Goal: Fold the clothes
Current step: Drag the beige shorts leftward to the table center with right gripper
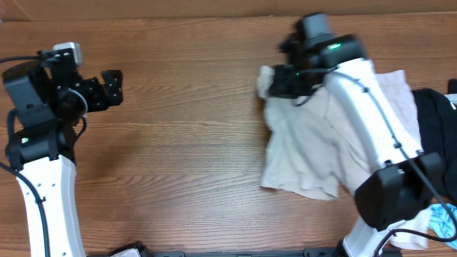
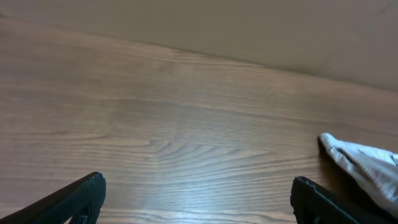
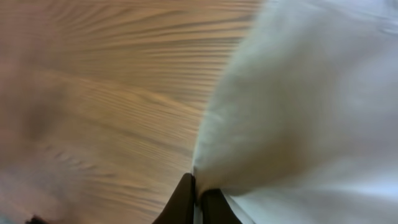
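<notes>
A: Beige shorts (image 1: 307, 153) pinched at one edge between our right gripper (image 3: 198, 198) fingers, cloth trailing behind them.

B: Thin pinch, could slip. Left gripper (image 2: 196, 199) spread, empty.

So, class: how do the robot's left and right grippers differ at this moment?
The left gripper is open, its fingers wide apart, while the right gripper is pinched shut on the shorts. The left gripper holds nothing and sits over bare table; the right gripper is at the shorts' edge. Both have black fingers.
</notes>
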Robot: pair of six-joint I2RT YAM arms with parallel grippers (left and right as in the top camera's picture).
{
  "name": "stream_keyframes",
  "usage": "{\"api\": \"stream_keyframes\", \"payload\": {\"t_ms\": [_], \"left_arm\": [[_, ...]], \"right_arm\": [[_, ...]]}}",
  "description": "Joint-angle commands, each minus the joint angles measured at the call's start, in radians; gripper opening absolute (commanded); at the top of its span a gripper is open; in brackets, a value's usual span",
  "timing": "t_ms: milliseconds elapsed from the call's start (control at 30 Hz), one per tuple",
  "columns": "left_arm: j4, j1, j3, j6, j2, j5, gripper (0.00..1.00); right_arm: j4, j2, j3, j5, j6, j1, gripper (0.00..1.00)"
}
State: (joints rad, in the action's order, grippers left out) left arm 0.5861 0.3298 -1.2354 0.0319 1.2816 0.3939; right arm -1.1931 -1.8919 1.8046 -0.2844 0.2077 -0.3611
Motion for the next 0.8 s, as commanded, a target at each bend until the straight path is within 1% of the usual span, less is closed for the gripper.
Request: {"api": "stream_keyframes", "payload": {"t_ms": [0,33,67,100,167,233,367,467,633,767], "left_arm": [[0.008,0.04,-0.025,0.019,0.006,0.014,0.98],[0.011,0.043,-0.026,0.015,0.006,0.015,0.98],[0.016,0.043,-0.026,0.008,0.006,0.015,0.98],[0.019,0.043,-0.026,-0.001,0.006,0.015,0.98],[0.031,0.042,-0.025,-0.022,0.006,0.015,0.99],[0.04,0.042,-0.025,-0.032,0.007,0.015,0.99],[0.046,0.027,-0.025,-0.034,0.007,0.036,1.0],[0.049,-0.025,-0.024,-0.054,0.013,0.068,0.99],[0.04,-0.209,-0.024,-0.108,0.085,0.06,0.98],[-0.014,-0.376,-0.024,-0.126,0.198,-0.061,1.0]], "right_arm": [[0.08,-0.028,0.029,-0.011,0.052,-0.171,0.06],[0.103,-0.039,0.029,0.008,0.063,-0.205,0.14],[0.12,-0.048,0.029,0.017,0.063,-0.229,0.3],[0.138,-0.055,0.029,0.021,0.062,-0.251,0.54],[0.157,-0.061,0.029,0.021,0.063,-0.277,0.81],[0.158,-0.058,0.031,0.018,0.069,-0.28,0.94],[0.105,-0.028,0.053,0.013,0.087,-0.219,1.0],[0.048,0.005,0.074,0.014,0.085,-0.12,1.0],[-0.036,0.029,0.083,0.014,0.081,0.105,1.0],[-0.074,0.029,0.081,0.021,0.052,0.283,1.0]]}}
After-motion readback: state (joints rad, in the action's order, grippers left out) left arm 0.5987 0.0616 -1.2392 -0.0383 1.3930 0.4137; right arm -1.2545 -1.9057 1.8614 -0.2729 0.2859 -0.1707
